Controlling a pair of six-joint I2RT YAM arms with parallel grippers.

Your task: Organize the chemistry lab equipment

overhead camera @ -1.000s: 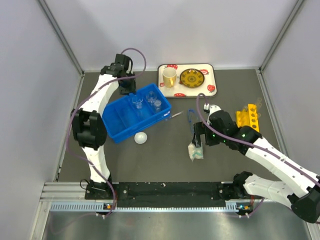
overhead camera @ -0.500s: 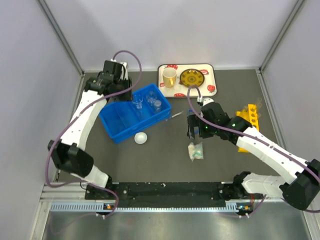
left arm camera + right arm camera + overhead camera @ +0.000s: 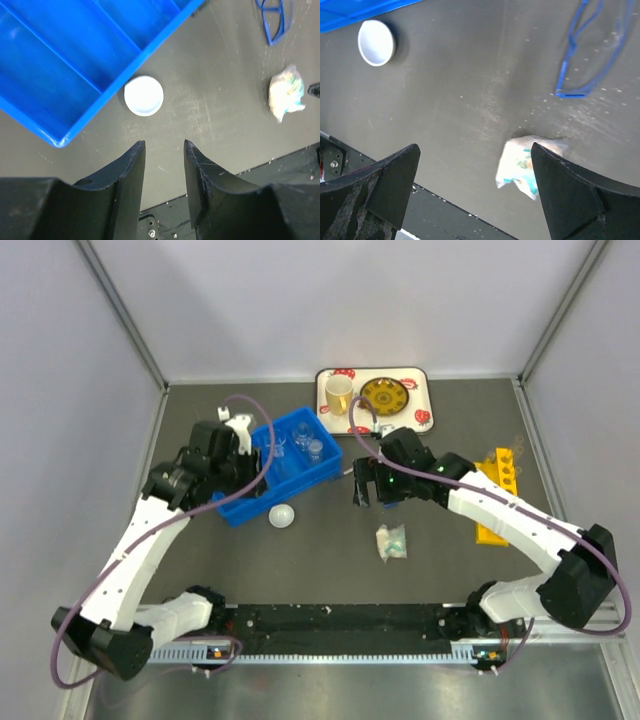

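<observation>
White dome [image 3: 143, 95] lies dead ahead of the nearer left gripper [image 3: 163, 145], half-open and empty; right gripper [image 3: 475, 150] gapes wide, empty.

All views share dome [image 3: 282, 515] (wrists downward).

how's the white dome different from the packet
The white dome is round, smooth and plain white; the packet is crumpled, irregular, with teal print. The dome lies right beside the blue bin; the packet lies well apart from it. Both rest on the dark table, outside the bin, unheld.
</observation>
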